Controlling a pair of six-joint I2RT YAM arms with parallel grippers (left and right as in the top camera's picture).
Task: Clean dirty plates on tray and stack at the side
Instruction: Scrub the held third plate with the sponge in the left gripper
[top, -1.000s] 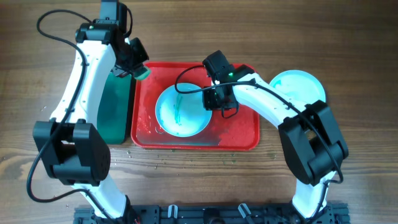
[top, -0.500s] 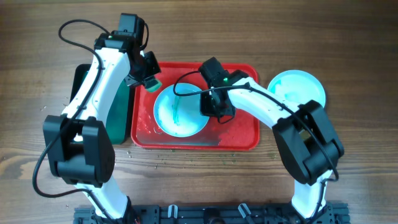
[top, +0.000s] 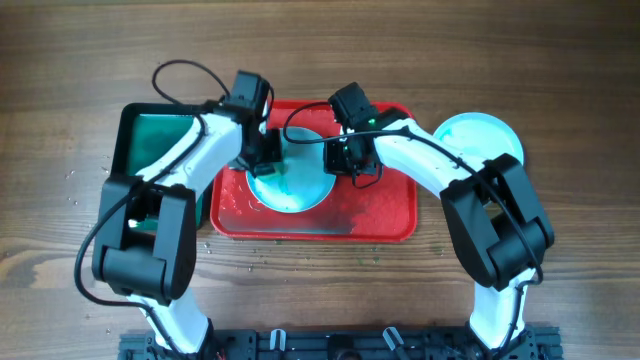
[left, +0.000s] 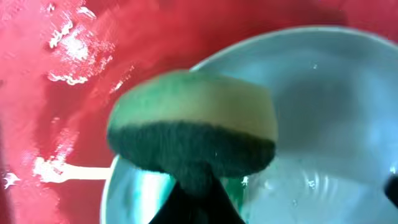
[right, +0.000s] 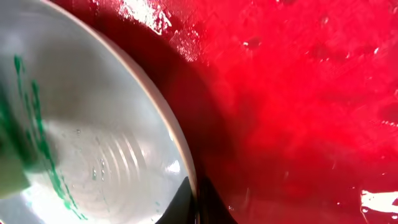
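- The left arm reaches across a dark green rectangular tray (top: 150, 140). Its left gripper (top: 262, 158) is clamped on a yellow-and-green sponge (left: 193, 124) at the left rim of a round pale mint-blue plate (top: 300, 185).
- The right arm bends in from the right, and the right gripper (top: 345, 163) has its jaws pinched on that plate's right rim.
- The green-streaked plate lies in the large red plastic tray (top: 385, 215).
- Count: two plates, the second mint-blue plate (top: 485, 135) lying on the wooden table (top: 560, 280) beside the red tray; two trays; one sponge.
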